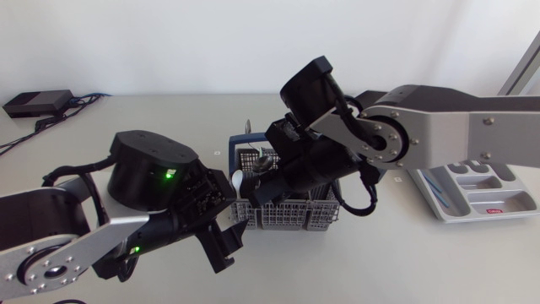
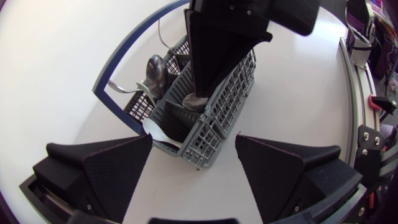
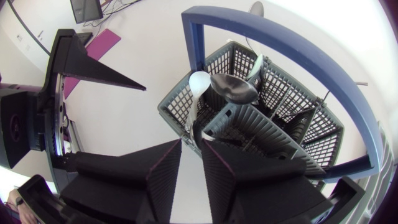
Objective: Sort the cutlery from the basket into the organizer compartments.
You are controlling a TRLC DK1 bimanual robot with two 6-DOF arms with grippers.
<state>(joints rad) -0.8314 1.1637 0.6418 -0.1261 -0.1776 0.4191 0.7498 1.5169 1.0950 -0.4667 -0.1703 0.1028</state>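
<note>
**Asker:** Where are you in the sorting?

**Me:** At a pick, by my judgement. My right gripper (image 3: 191,147) is at the top of the basket (image 3: 175,111), in front of its blue handle (image 3: 298,51). A white spoon (image 3: 199,82) stands at the near corner, with its stem running down toward the gripper. A metal spoon (image 3: 234,89) lies tilted just beyond it.

**Asker:** Do you have the white spoon?

**Me:** I cannot tell. The stem reaches the gripper at a spot where I cannot make out contact. A grip seems likely, but it is not sure.

**Asker:** And your other gripper?

**Me:** My left gripper (image 2: 194,148) hovers just beside the basket, on the side away from the organizer (image 1: 516,203). It is spread wide and holds nothing. The basket's near corner lies just ahead of it, and I see no contact there.

**Asker:** What does the next move ask for?

**Me:** A straight lift, I think. The stem has to clear the grid wall, and the handle arches over the far side, so I would rise between them rather than sweep sideways. Then the carry goes to the organizer, which sits well apart at my right. The spoon belongs in the compartment that fits it, but I cannot make out from here which one that is. If the grip proves loose, I should close again before lifting.
</note>
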